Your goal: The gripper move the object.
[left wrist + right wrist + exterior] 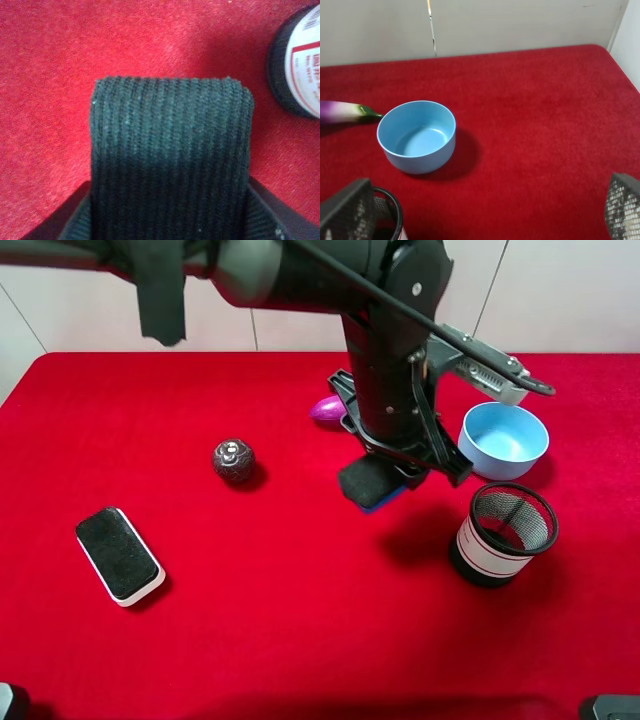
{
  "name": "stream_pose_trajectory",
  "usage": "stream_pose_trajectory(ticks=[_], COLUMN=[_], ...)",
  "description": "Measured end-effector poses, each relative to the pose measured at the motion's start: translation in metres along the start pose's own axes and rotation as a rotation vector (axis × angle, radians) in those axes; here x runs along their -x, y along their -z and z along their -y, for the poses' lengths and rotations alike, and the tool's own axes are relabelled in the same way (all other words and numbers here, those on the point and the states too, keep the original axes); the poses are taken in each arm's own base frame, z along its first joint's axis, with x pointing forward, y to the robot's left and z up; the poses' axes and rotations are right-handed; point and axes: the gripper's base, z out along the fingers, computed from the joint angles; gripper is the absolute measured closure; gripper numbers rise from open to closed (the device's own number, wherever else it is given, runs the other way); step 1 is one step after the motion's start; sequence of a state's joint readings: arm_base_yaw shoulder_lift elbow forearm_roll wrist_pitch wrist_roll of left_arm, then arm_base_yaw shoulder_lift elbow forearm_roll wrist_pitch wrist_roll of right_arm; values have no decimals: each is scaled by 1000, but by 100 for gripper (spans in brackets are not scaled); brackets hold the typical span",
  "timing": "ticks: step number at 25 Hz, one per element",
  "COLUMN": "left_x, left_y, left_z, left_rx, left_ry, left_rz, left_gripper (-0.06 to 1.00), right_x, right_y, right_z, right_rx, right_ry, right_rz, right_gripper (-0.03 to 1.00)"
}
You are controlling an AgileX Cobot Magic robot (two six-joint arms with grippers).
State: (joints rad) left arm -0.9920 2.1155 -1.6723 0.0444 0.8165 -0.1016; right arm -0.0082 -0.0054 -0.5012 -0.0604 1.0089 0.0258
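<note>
Red cloth underneath; object pinched between left fingers (felt upward).

High camera looks down; left wrist camera close (both catch the cup).

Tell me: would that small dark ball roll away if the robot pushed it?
Probably: the dark ball looks round, so a nudge should roll it. The red cloth looks fuzzy, likely slowing it soon.
</note>
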Motion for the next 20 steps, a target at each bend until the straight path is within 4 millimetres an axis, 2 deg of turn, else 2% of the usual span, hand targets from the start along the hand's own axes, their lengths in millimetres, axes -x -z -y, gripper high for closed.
stream_pose_trajectory(ticks=[7, 20], left_x=[-3, -10], left_y=[-23, -61], left_z=[16, 22], left_rx=[-25, -70], left_ry=[17, 74], left_rz=[-3, -16], left_gripper=[40, 40], right_x=[0, 0], right_y=[0, 0], right_z=[0, 0], right_rx=[0, 0], right_ry=[0, 0], right_rz=[0, 0], right_gripper=[28, 28])
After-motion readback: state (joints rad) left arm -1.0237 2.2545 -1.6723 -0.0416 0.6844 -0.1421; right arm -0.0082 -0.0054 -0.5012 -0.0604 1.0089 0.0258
